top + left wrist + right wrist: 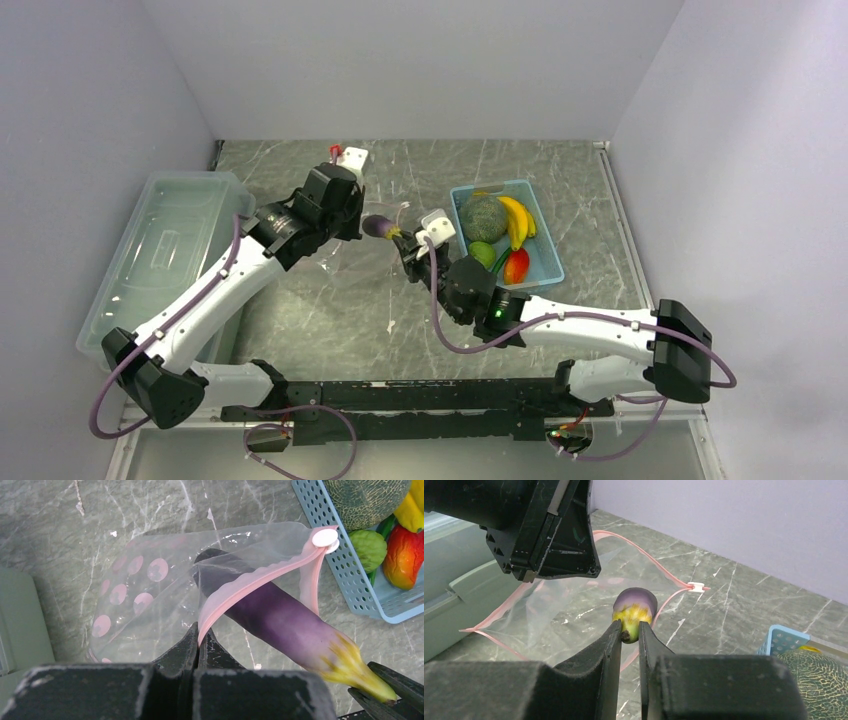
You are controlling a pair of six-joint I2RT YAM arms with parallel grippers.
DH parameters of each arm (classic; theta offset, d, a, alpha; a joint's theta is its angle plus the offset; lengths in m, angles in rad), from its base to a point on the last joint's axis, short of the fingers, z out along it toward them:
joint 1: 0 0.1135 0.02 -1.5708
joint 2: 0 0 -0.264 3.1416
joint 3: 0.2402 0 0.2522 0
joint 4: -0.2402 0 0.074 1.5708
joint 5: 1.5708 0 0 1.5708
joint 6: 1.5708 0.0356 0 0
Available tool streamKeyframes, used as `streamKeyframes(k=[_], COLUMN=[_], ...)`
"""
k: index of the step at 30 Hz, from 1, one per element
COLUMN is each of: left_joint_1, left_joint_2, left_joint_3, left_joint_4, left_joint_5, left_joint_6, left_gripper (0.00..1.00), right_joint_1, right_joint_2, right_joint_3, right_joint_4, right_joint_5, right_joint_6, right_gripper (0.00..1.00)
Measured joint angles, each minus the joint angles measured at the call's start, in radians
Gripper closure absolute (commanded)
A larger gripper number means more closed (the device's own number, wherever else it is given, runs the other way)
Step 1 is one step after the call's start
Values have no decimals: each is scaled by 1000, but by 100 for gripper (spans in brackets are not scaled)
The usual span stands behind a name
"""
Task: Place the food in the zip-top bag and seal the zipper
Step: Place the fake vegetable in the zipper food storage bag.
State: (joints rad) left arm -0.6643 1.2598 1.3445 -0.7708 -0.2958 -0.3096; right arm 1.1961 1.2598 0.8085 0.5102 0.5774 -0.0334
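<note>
Bagging in progress, just left of the basket [345, 580] on the counter [150, 510]. Zip-top bag [145, 595] held with its mouth gaping toward the basket, purple eggplant [280, 620] partway through it, blunt end inside, stem end out on the basket side. Left pincer [198, 645] clenched on the near lip of the zipper [250, 582]; right pincer [629, 635] grasping the eggplant by its yellow-green stem.

Best, by the look of it, to keep that lip high and steady, push along the eggplant's own axis away from the basket, and let go only once the stem clears the pink strip.

Hard to trace from the top view: the clear film, nearly lost against the counter. Cut off at the basket's edge in both wrist views: most of the other food [485, 217]. Hidden between the right fingers [601, 652]: the stem tip.
</note>
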Motion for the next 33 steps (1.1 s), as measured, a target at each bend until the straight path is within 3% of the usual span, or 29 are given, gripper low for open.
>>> streamKeyframes(k=[17, 33], left_joint_1=[0, 0], left_joint_2=[-2, -3], left_joint_3=[-24, -32], left_joint_4=[22, 27], left_joint_5=[37, 41], left_joint_6=[0, 0], left_gripper=[100, 100], right_joint_1=[0, 0], right_joint_2=[3, 180], right_joint_3=[0, 52], right_joint_4=[-10, 11], right_joint_5=[-106, -206], right_joint_6=[32, 121], right_gripper=[100, 100])
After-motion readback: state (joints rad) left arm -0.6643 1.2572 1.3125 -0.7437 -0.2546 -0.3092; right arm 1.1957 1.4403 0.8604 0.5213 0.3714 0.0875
